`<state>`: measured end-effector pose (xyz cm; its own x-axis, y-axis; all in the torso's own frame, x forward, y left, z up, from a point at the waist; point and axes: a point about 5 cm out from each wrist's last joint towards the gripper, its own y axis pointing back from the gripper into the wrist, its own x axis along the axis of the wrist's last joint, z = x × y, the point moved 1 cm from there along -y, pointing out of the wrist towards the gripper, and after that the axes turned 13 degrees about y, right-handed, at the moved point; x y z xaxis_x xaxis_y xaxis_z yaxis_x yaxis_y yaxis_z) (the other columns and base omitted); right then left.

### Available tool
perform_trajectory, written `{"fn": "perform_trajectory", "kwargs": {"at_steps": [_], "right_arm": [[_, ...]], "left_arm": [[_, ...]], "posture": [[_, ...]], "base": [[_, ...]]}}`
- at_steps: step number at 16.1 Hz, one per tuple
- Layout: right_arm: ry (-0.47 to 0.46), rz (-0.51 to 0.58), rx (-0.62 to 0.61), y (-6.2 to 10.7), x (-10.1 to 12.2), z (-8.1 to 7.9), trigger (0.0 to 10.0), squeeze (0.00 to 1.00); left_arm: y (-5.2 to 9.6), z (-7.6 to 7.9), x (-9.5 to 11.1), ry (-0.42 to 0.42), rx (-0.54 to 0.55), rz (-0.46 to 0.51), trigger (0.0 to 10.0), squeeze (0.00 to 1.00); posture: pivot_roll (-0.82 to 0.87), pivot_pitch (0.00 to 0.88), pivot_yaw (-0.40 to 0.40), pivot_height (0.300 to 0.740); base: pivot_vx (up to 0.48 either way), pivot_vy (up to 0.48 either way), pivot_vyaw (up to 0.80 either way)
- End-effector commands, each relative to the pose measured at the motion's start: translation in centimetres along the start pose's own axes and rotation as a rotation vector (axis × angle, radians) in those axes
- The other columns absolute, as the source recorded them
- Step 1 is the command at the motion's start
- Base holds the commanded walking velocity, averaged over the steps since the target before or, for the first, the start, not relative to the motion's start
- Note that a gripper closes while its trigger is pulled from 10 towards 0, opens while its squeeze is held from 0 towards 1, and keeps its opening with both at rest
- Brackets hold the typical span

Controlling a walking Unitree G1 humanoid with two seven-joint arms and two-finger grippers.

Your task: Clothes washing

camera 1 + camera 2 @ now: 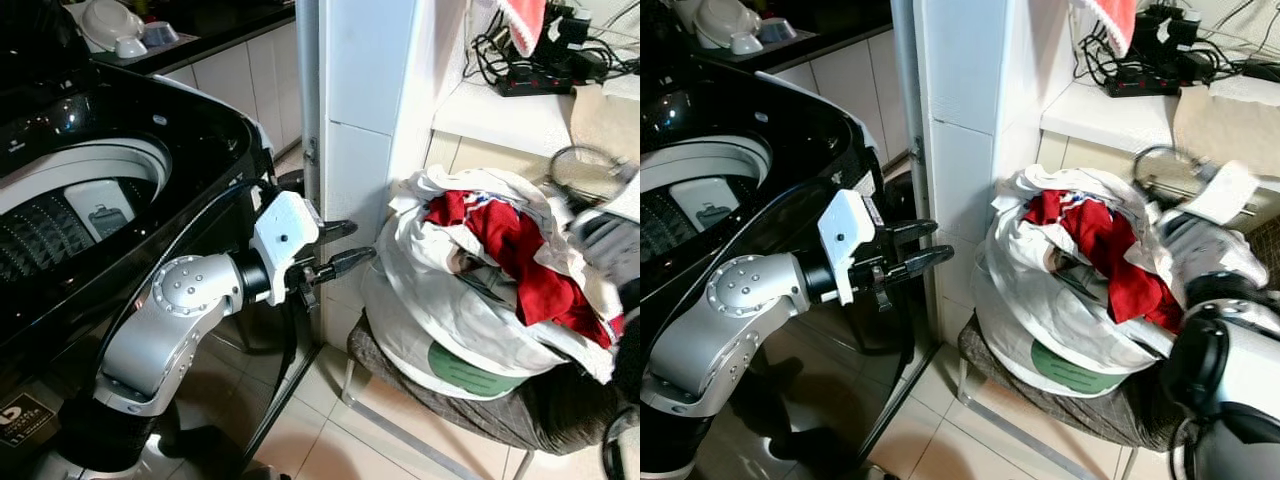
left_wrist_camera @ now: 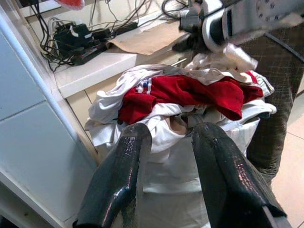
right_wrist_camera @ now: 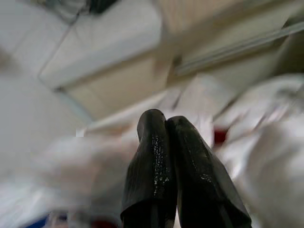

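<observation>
A white bag (image 1: 440, 330) heaped with white clothes and a red garment (image 1: 510, 245) sits on a grey-brown padded stool (image 1: 520, 415). To its left stands a black top-loading washing machine (image 1: 200, 130), its lid up and its drum (image 1: 60, 215) showing. My left gripper (image 1: 345, 245) hovers between the machine and the bag, open and holding nothing, its fingers (image 2: 121, 171) aimed at the pile. My right arm (image 1: 1205, 260) reaches over the far side of the pile, blurred. The right gripper (image 3: 166, 126) is shut, with no cloth to be seen between its fingers.
A white tiled pillar (image 1: 365, 110) rises between the machine and the stool. Behind the pile, a white shelf (image 1: 500, 115) carries a power strip with tangled cables (image 1: 540, 65). Dishes (image 1: 115, 25) sit on a dark counter at the back left. The floor is pale tile (image 1: 330, 440).
</observation>
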<state>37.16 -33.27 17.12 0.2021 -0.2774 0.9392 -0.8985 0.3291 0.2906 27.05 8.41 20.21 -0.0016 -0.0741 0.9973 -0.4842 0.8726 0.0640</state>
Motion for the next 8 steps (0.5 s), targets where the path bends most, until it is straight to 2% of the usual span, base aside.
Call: {"fn": "perform_trajectory", "kwargs": {"at_steps": [1,2,3,4,5,8], "right_arm": [[0.035,0.064,-0.021,0.2,2.0,0.2,0.0,0.0],[0.039,0.07,-0.027,0.2,2.2,0.4,0.0,0.0],[0.088,0.079,-0.055,0.4,2.5,1.3,10.0,0.33],[0.09,0.075,-0.058,0.5,2.5,1.5,10.0,1.0],[0.089,0.072,-0.058,0.5,2.5,1.7,10.0,1.0],[0.163,0.027,-0.052,0.7,2.0,2.0,10.0,1.0]], "left_arm": [[0.1,0.2,0.5,-0.025,-0.003,0.009,10.0,0.0],[0.0,0.2,0.5,-0.025,-0.004,0.009,10.0,0.0],[-0.1,0.2,0.5,-0.029,-0.01,0.008,10.0,0.0],[-0.1,0.3,0.5,-0.03,-0.012,0.009,10.0,0.0],[-0.1,0.3,0.6,-0.03,-0.012,0.009,10.0,0.0],[-0.1,0.3,0.6,-0.033,-0.019,0.003,10.0,0.0]], "posture": [[-0.01,0.0,0.051,0.74],[-0.01,0.0,0.051,0.74],[-0.01,0.0,0.053,0.74],[-0.01,0.0,0.053,0.74],[-0.01,0.0,0.053,0.74],[-0.01,0.0,0.051,0.74]], "base": [[0.0,0.0,0.0],[0.0,0.0,0.0],[0.0,0.0,0.0],[0.0,0.0,0.0],[0.0,0.0,0.0],[0.0,0.0,0.0]]}}
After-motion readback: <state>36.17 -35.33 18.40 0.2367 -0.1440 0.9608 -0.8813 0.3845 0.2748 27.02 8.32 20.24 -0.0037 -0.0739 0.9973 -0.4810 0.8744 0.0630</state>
